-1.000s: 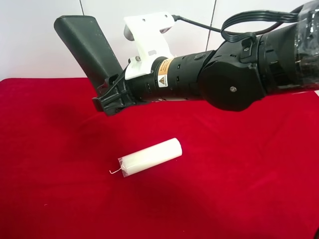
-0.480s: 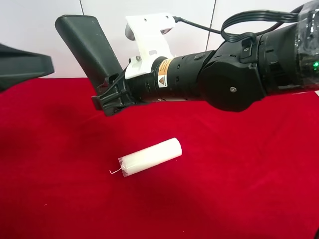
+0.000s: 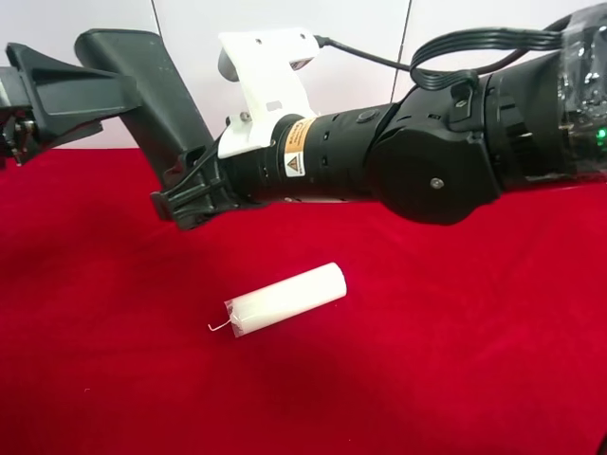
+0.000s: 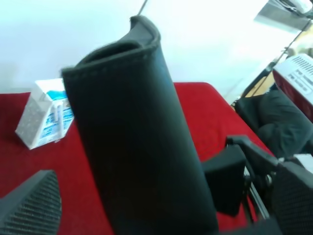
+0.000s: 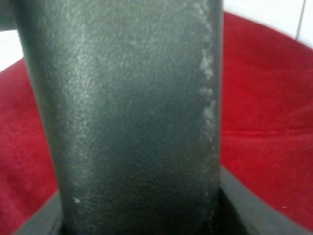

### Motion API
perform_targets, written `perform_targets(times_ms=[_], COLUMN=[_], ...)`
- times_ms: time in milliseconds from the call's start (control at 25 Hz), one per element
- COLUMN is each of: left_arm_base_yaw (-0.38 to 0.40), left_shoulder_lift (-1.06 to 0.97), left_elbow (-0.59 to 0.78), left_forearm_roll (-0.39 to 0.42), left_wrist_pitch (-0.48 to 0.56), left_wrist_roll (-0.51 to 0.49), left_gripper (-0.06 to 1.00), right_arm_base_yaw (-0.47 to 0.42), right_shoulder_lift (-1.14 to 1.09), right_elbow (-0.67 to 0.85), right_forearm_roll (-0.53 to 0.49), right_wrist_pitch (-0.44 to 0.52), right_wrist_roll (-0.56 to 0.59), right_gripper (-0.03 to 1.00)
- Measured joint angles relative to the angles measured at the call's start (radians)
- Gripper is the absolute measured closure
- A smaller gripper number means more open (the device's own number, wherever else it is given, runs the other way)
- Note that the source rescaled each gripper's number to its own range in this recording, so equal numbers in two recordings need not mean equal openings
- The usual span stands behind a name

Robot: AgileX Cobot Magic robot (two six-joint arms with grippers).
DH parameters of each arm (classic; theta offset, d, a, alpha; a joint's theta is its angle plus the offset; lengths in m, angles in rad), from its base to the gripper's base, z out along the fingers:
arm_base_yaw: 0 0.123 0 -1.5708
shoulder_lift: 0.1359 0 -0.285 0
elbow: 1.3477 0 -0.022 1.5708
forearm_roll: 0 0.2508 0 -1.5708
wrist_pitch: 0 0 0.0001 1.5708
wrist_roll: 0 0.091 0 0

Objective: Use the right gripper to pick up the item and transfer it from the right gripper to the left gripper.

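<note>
**Handover step: case aloft, left hand closing in**

Case (image 3: 152, 95) sits clear of the worktop, held upright with a slight lean, its lower end clamped in the right hand (image 3: 190, 194). Right wrist view confirms it: dark leathery surface fills the frame, jaws tight on either side at the base. Pick-up looks done; transfer is the step in hand.

Left hand (image 3: 43, 95) is at the exterior high view's left edge, level with the upper part of the case. Left wrist view shows its fingers (image 4: 29, 205) spread wide on either side of the case (image 4: 137, 142), not gripping. Contact on the far side cannot be told.

Next move, as I judge it: left hand needs to settle around the free upper half and clench, well above the right hand's jaws so the two don't foul. Only then should the right hand release. Case looks soft, so a squeeze on the flat faces seems safer than on the edges.

Worktop (image 3: 474, 360) is covered in red cloth. White cylinder (image 3: 287, 298) with a wire hook lies on it below the arms, untouched. Carton (image 4: 46, 115), blue and white, stands on the cloth in the left wrist view. White wall behind; some dark equipment at the side, unclear.
</note>
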Motion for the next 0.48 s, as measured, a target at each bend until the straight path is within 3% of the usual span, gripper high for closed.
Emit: perform_targets(times_ms=[200,480], left_arm_base_yaw=[0.000,0.000], left_shoulder_lift=[0.030,0.033], left_elbow=[0.000,0.000], left_forearm_roll=[-0.008,-0.011], left_wrist_pitch=[0.016,0.018], left_wrist_roll=[0.066,0.076], left_gripper=[0.14,0.15], right_arm_base_yaw=[0.051,0.092], right_shoulder_lift=[0.000,0.000], right_elbow=[0.000,0.000], right_forearm_roll=[0.000,0.000], right_wrist_pitch=[-0.001,-0.001], right_wrist_roll=[0.004,0.018], right_gripper=[0.96,0.96])
